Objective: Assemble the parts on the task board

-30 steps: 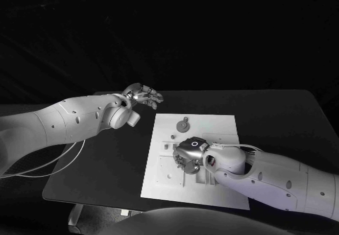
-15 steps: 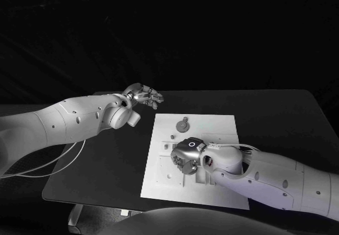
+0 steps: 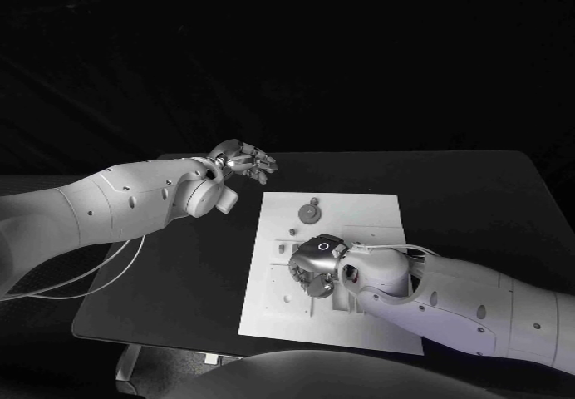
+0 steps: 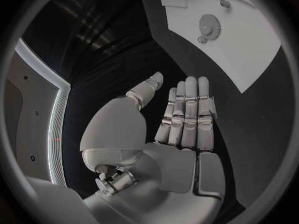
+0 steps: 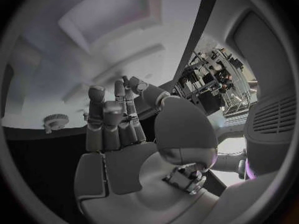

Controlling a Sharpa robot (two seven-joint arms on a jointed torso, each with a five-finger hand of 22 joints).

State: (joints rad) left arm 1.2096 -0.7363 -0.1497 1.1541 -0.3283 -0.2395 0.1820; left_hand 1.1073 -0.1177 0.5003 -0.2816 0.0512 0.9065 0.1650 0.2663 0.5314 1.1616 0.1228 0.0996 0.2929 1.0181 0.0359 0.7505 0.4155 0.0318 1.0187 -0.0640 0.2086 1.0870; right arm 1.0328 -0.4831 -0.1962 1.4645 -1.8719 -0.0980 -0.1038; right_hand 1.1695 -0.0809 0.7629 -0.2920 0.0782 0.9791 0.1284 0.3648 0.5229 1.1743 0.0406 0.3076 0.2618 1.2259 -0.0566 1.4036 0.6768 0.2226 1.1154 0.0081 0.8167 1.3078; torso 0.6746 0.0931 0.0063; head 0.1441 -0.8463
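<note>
In the head view, the right hand (image 3: 317, 264) was seen lowered over the middle of the white board (image 3: 360, 218) on the table (image 3: 479, 191), apparently at a fitting step; the left hand (image 3: 243, 160) was held apart beyond the board's far corner. In the left wrist view it was flat, open and empty, a gear (image 4: 210, 23) well clear. In the right wrist view, fingers (image 5: 102, 122) were curled; any held part could not be told. Opening the right hand seemed next.
</note>
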